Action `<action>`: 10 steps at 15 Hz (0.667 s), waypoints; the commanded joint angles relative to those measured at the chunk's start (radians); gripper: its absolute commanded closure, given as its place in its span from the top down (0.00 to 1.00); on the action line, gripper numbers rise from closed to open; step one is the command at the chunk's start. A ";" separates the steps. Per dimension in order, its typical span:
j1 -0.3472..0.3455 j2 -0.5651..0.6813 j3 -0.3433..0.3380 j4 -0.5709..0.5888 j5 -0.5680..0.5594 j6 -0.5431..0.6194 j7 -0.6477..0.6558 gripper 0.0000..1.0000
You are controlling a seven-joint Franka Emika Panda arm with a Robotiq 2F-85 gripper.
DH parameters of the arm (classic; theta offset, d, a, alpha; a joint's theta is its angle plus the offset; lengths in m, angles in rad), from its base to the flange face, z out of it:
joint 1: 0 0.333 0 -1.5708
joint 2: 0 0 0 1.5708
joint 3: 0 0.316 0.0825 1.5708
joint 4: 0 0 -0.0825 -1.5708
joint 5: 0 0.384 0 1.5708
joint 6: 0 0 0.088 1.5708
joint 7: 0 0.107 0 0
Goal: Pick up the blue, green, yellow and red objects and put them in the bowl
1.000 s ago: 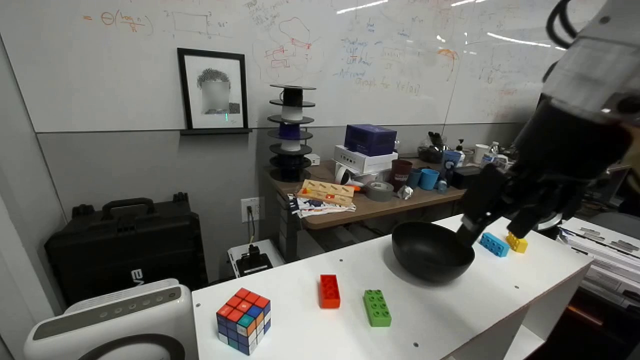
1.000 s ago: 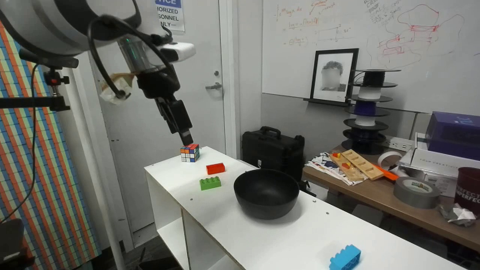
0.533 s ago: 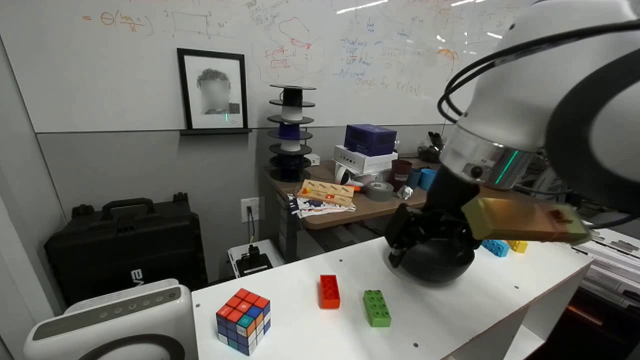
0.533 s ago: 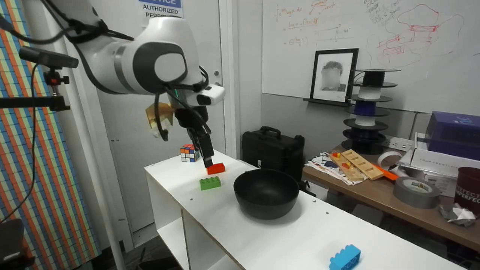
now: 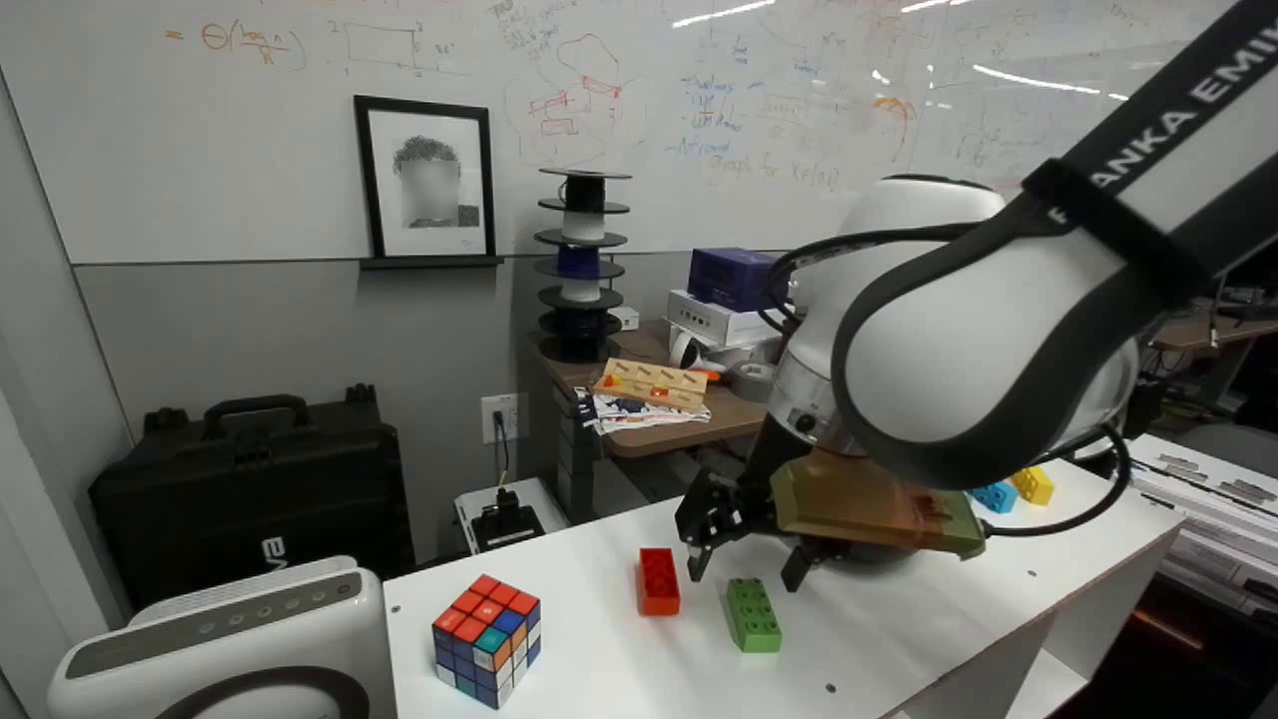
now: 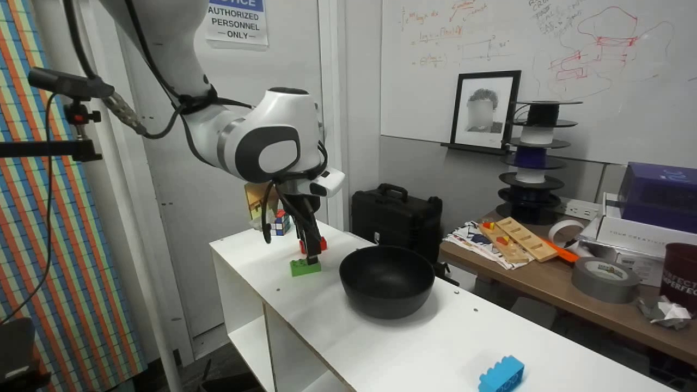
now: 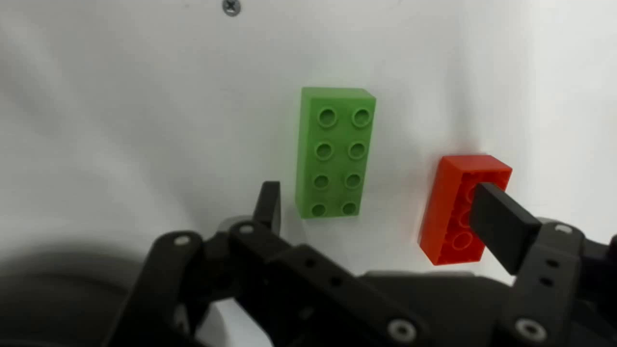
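The black gripper [image 7: 378, 200] hangs with its fingers well apart over a white tabletop [image 7: 168, 135]. There, a green rectangular plastic block [image 7: 335, 156] lies studs up, two rows of four, between the fingertips in the wrist view and nearer one; the other finger partly hides a red plastic block [image 7: 444, 207], hollow side up. Near sits a round black bowl [image 6: 387, 306]; farther off, a blue studded block [image 6: 502, 374] and a yellow block [image 5: 1035, 486].

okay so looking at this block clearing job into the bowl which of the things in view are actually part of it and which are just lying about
For the job:
blue block
green block
yellow block
red block
black bowl

Just lying about:
multicoloured puzzle cube
black case
stacked spools
grey tape roll
purple box
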 commanded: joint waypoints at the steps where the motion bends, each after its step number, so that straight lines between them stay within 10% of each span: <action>1: 0.041 0.073 -0.029 0.115 0.056 -0.060 -0.027 1.00; 8: 0.087 0.093 -0.073 0.119 0.063 -0.125 -0.002 1.00; 10: 0.094 0.094 -0.080 0.108 0.060 -0.128 -0.001 0.72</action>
